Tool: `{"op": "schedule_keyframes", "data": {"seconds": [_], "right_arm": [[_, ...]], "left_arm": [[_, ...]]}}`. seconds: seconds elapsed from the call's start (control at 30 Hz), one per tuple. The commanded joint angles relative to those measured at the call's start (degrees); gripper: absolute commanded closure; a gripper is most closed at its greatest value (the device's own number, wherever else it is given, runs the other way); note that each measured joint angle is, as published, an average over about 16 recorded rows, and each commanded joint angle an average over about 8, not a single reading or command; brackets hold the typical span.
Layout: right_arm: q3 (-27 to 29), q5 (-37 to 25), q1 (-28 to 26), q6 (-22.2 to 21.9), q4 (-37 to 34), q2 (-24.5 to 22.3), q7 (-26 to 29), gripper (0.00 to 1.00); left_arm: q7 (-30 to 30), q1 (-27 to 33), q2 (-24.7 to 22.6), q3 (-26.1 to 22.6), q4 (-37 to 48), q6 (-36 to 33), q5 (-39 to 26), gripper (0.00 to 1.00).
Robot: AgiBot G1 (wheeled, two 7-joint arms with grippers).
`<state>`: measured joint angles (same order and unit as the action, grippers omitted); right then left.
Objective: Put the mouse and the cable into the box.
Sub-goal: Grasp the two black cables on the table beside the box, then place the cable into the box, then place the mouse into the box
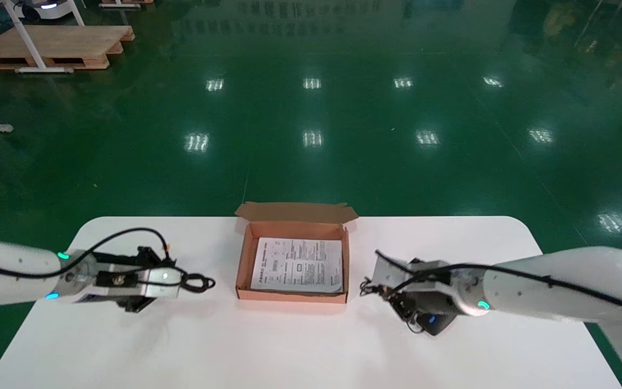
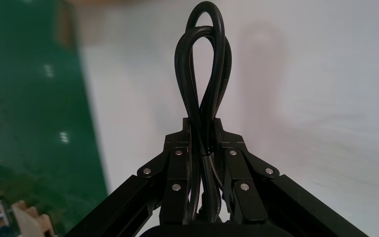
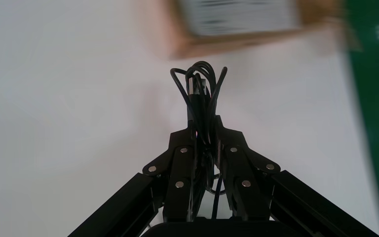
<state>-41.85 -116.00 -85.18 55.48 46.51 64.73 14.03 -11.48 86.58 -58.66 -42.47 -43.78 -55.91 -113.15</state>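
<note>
A thick black cable [image 2: 205,64], folded into loops, is clamped between the fingers of my left gripper [image 2: 203,129]. In the head view this gripper [image 1: 186,282] hovers over the table left of the box, with the cable's loop [image 1: 203,282] sticking out toward the box. My right gripper [image 3: 205,127] is shut on the mouse's thin bundled cord [image 3: 200,86]. It [image 1: 382,292] sits right of the box, and the dark mouse [image 1: 433,322] with a blue light lies under its wrist. The open cardboard box [image 1: 243,259] stands between the two arms.
A printed paper sheet [image 1: 297,265] lies flat on the box's floor, and the lid flap [image 1: 295,212] folds away at the far side. The white table [image 1: 289,346] ends in a rounded far edge, with green floor beyond. The box corner [image 3: 237,37] shows ahead of the right gripper.
</note>
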Motion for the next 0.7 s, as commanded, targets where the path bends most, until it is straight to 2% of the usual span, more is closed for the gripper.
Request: {"op": "schedule_keyframes", "data": {"seconds": [0.03, 0.13, 0.27, 0.47, 0.7], "right_arm": [[1.01, 0.25, -1.14, -0.59, 0.19, -1.28, 1.33, 1.0], [2.55, 0.01, -3.39, -1.43, 1.93, -3.8, 3.34, 1.0], [4.28, -1.03, -7.09, -2.6, 3.83, -6.36, 5.68, 1.0], [5.58, -2.25, -11.64, -3.46, 4.9, -7.84, 7.31, 1.0], [5.74, -2.37, -12.85, -3.35, 4.99, -8.1, 7.5, 1.0]], "left_arm": [[0.61, 1.22, 0.65, 1.02, -0.7, -0.18, 1.24, 1.0], [-2.0, 2.89, -1.44, 2.85, 0.36, -0.01, 5.46, 1.0], [-7.96, 4.58, -6.72, 4.52, 4.9, 1.26, 10.27, 1.0], [-14.89, 5.97, -13.97, 6.31, 13.02, 3.66, 14.92, 1.0], [-16.03, 6.51, -15.99, 7.31, 16.0, 4.62, 16.71, 1.0]]}}
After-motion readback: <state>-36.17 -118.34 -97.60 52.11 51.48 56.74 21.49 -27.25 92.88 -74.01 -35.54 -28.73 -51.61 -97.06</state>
